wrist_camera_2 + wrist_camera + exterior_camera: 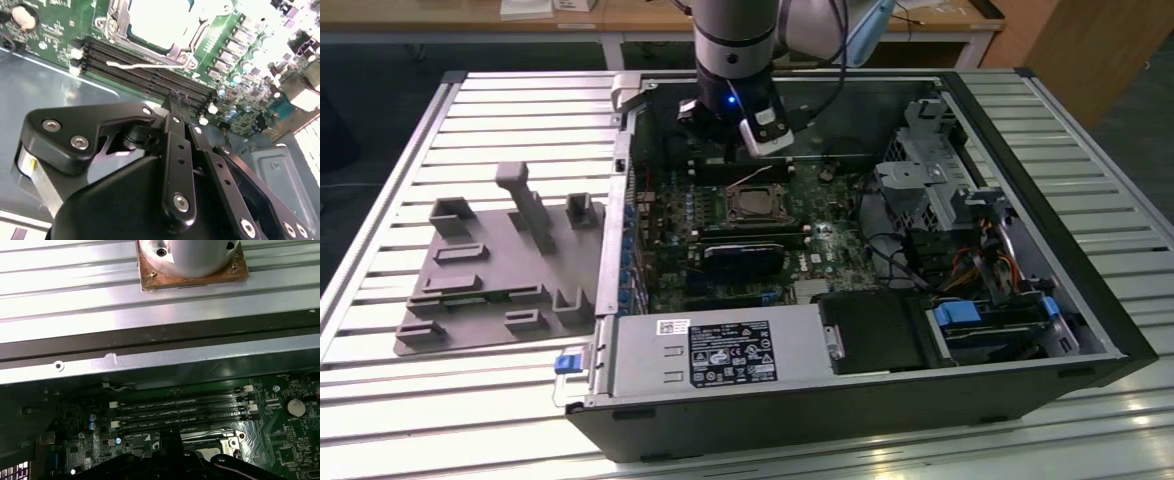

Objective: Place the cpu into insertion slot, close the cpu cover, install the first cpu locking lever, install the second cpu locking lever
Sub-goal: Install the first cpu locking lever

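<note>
Pale silver metal is showing inside the socket: the cpu is lying flat there, just beside the memory slots, with its top facing up out of the open computer case. The chip is square, so no side is reading as longer, and its edges are running parallel to the memory slots. The cpu cover is lying around it as a silvery frame, and the chip's top is showing through its window. Whether the cover is fully pressed down, the views are not telling.

A thin bright lever is stretching over the memory slots on the side nearest the socket. Its long axis is running along the slots. It is not latched.

The gripper is hanging above the memory slots, on the side away from the socket, apart from the cpu. In the second wrist view its black fingers are meeting at the tips, with nothing visible between them. In the exterior view the arm is standing over the end of the slots nearest the case's far wall.
</note>
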`<action>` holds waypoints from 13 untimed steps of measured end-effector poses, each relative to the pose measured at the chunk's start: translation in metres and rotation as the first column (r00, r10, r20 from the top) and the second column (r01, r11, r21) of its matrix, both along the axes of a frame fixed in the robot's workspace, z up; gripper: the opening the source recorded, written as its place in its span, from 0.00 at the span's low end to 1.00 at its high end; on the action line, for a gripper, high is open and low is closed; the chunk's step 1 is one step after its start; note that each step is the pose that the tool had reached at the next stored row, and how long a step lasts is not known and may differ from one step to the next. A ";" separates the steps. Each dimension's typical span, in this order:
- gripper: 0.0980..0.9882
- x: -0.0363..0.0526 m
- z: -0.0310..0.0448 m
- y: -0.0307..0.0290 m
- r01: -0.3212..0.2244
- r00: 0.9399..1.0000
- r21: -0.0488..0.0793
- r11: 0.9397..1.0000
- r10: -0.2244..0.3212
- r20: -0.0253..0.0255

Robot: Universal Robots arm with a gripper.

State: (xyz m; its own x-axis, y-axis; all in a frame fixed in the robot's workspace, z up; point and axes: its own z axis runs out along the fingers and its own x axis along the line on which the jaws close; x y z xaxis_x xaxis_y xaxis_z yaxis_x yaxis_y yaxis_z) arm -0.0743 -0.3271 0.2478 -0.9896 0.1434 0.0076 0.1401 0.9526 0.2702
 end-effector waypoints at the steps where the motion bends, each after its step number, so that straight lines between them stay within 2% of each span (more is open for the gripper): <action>1: 0.00 0.0000 0.0000 0.0000 0.000 1.000 0.000 1.000 0.000 0.000; 5: 0.00 0.0002 -0.0001 0.0001 0.000 1.000 0.000 1.000 0.000 0.001; 6: 0.00 0.0002 -0.0004 0.0001 0.000 1.000 0.000 1.000 0.000 0.005; 7: 0.00 0.0001 -0.0006 0.0001 0.000 1.000 -0.001 1.000 0.000 0.015; 8: 0.00 0.0000 -0.0008 0.0001 0.000 1.000 -0.003 1.000 0.000 0.027; 11: 0.00 -0.0004 -0.0012 0.0001 0.001 0.998 -0.010 1.000 -0.001 0.069; 13: 0.00 -0.0003 -0.0015 0.0001 0.005 0.996 -0.017 1.000 -0.003 0.089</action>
State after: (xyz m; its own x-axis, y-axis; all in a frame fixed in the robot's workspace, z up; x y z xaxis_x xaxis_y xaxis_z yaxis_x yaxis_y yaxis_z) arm -0.0747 -0.3270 0.2463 -0.9856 0.1469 -0.0833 0.1202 0.9566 0.2657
